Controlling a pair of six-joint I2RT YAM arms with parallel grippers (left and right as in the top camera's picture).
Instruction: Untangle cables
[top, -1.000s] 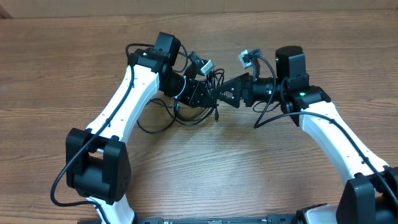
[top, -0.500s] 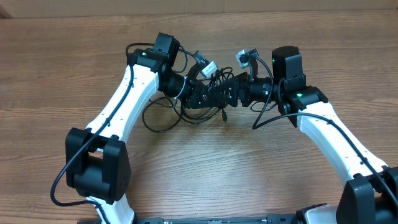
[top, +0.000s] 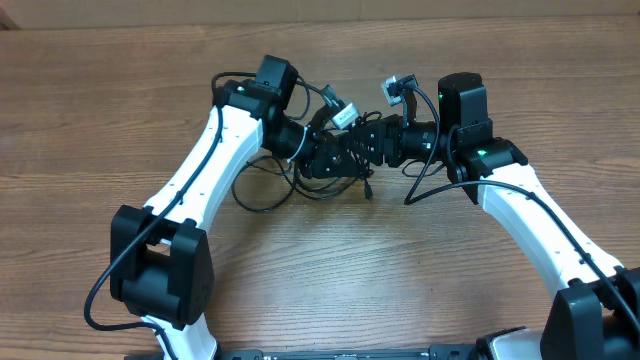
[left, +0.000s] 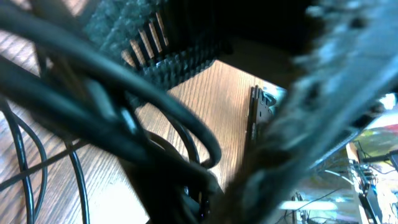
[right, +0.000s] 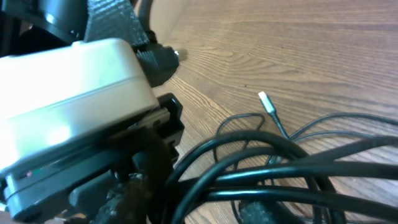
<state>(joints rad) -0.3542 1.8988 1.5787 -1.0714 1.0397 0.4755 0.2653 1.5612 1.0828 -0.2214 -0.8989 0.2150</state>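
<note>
The cables (top: 262, 190) are thin black cords looped together on the wooden table between the two arms. My left gripper (top: 333, 160) is shut on part of the bundle and holds it well above the table. In the left wrist view the cables (left: 93, 106) cross close in front of the lens. My right gripper (top: 363, 147) faces the left one, nose to nose. Its fingers stand apart with several cable strands (right: 286, 168) running between them. One silvery tip (right: 265, 102) lies on the wood beyond. A black plug end (top: 368, 190) hangs below the grippers.
The wooden table (top: 420, 260) is bare in front and to both sides. Thicker black wires fixed to the right arm (top: 425, 180) loop down near the bundle. The left arm's white link (top: 205, 165) runs beside the trailing cable loops.
The right gripper has barely moved, but its jaws have narrowed. The left gripper has shifted slightly right with the cables, dragging the trailing loops along.
</note>
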